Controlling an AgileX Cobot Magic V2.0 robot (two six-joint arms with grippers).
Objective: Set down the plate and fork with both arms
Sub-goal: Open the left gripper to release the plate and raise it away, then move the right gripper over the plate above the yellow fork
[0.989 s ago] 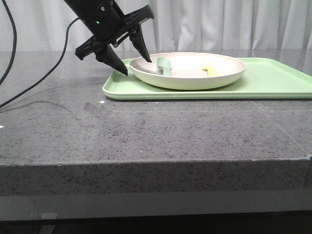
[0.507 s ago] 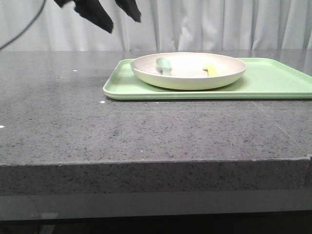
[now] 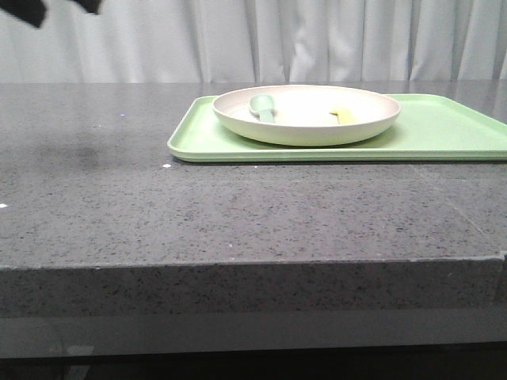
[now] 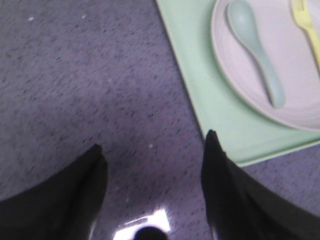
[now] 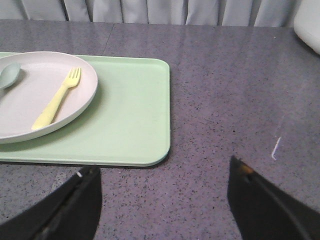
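The cream-white plate (image 3: 306,127) rests on the light-green tray (image 3: 444,134). Inside it the pale-yellow fork (image 3: 342,115) lies on the right. The right wrist view shows the fork (image 5: 57,98) flat in the plate (image 5: 20,107). My left gripper (image 3: 59,6) shows only as dark tips at the front view's top left corner, high and well left of the plate. In its wrist view the left gripper (image 4: 154,142) is open and empty over bare table beside the tray (image 4: 200,75). My right gripper (image 5: 163,166) is open and empty, over the table just off the tray's corner (image 5: 150,145).
A grey-green spoon (image 3: 263,108) lies in the plate's left half, also seen as the spoon (image 4: 255,47) from the left wrist. A white object (image 5: 307,22) sits at the table's far side. White curtains hang behind. The stone table's front edge is close to the camera.
My left gripper, which was at the plate's left rim, has risen and swung left to the top corner of the front view. Plate, fork and spoon stay put.
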